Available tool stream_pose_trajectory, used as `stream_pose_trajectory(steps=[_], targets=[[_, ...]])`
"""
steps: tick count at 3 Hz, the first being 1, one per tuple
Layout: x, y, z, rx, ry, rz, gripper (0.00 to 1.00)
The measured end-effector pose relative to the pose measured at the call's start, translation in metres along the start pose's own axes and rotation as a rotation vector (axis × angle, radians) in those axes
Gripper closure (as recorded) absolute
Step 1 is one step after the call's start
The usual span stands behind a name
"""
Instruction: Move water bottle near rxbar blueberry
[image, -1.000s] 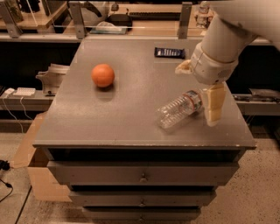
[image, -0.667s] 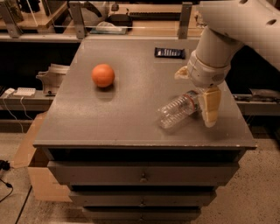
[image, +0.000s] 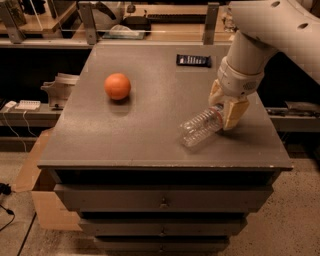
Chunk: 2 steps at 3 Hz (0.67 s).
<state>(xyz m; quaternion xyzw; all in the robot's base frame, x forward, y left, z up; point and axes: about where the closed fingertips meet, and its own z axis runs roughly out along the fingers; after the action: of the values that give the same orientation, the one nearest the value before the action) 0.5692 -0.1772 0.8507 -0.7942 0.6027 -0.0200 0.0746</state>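
Where water bottle (image: 199, 128) lies flat on table (image: 140, 140), pincer (image: 223, 113) at cap end; grip, contents unclear.

Water bottle (image: 199, 128) cap (partly) behind gripper (image: 223, 112)

A lab: workbenches (image: 170, 36), power strip (image: 27, 104), the claw (image: 224, 110) above a drawer cabinet (image: 125, 200).

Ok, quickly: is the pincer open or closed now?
The pincer is at the cap end of the lying water bottle; it is partly open and closing.
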Motion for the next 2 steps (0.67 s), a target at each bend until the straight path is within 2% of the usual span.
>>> stream_pose_trajectory(steps=[1, 2], targets=[[0.0054, -0.0059, -0.0032, 0.007, -0.028, 0.029, 0.65], [0.0128, -0.0132, -0.0119, 0.018, -0.065, 0.090, 0.88]])
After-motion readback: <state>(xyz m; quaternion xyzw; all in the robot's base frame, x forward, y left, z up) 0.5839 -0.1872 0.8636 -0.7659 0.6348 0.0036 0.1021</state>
